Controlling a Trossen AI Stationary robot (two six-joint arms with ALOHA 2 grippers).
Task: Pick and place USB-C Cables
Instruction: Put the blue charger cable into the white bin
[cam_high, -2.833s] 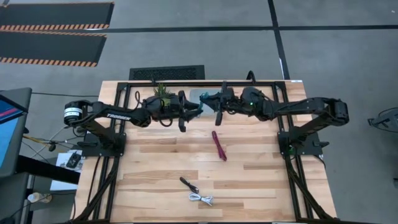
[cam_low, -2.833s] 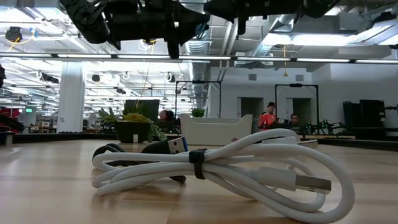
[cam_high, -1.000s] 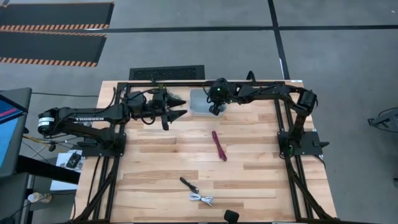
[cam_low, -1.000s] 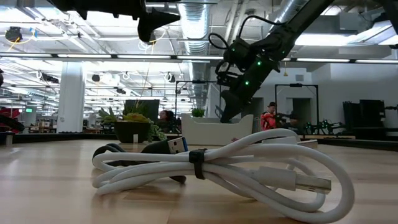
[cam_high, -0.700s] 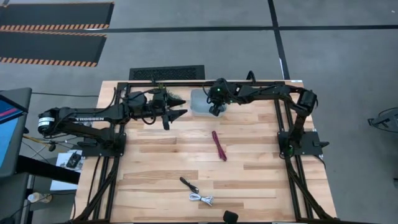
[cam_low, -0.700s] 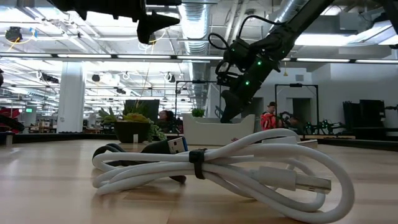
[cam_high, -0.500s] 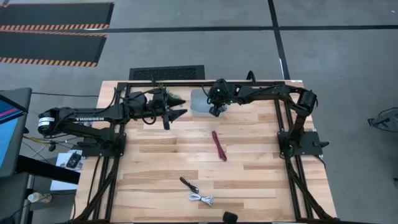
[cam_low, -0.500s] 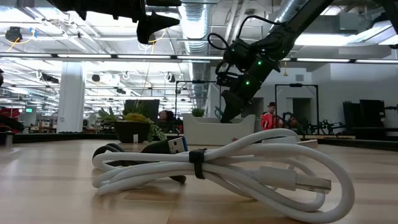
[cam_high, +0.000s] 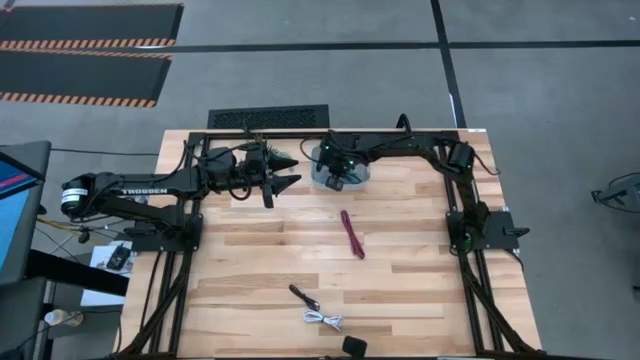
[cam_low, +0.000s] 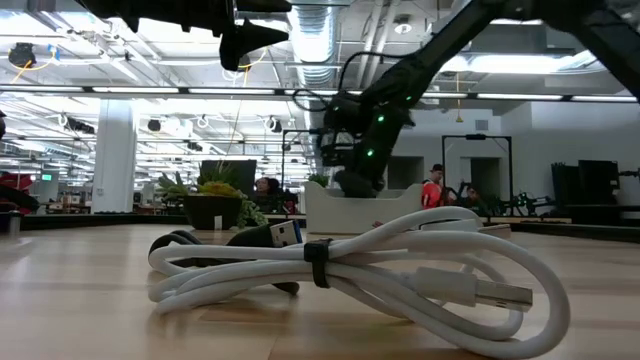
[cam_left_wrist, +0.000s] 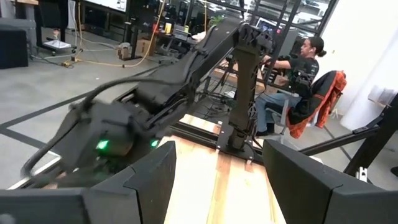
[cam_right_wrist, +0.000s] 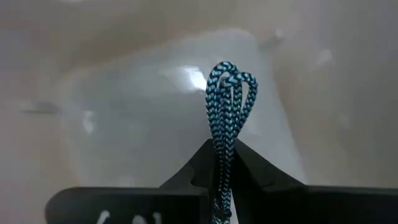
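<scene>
My right gripper (cam_high: 335, 174) reaches down into a clear container (cam_high: 361, 176) near the table's far edge, shut on the teal cable (cam_right_wrist: 229, 87). In the right wrist view the container (cam_right_wrist: 149, 112) lies below the cable's loops. The maroon cable (cam_high: 352, 233) lies flat at mid-table. Near the near edge, the black cable (cam_high: 304, 297) and the coiled white cable (cam_high: 324, 320) lie flat; in the low view the white cable (cam_low: 350, 272) fills the front, with the black cable (cam_low: 235, 240) behind it. My left gripper (cam_high: 292, 171) is open and raised left of the container. My right gripper pinches the teal cable bundle between its two fingers (cam_right_wrist: 249, 165), just below the looped end (cam_right_wrist: 230, 78), which sticks out past the fingertips. The fingers point down from above. The cable is held low inside the container.
A small potted plant (cam_high: 260, 148) stands at the far edge, partly under my left arm; the low view shows the plant (cam_low: 212, 200) far off. A dark small object (cam_high: 352, 345) sits at the near edge. Bare wood lies between the maroon cable and the near cables.
My right arm has come down, carrying the teal cable from high above the table down into the container. Its gripper stays shut on the cable. My left arm has moved left and slightly up.
</scene>
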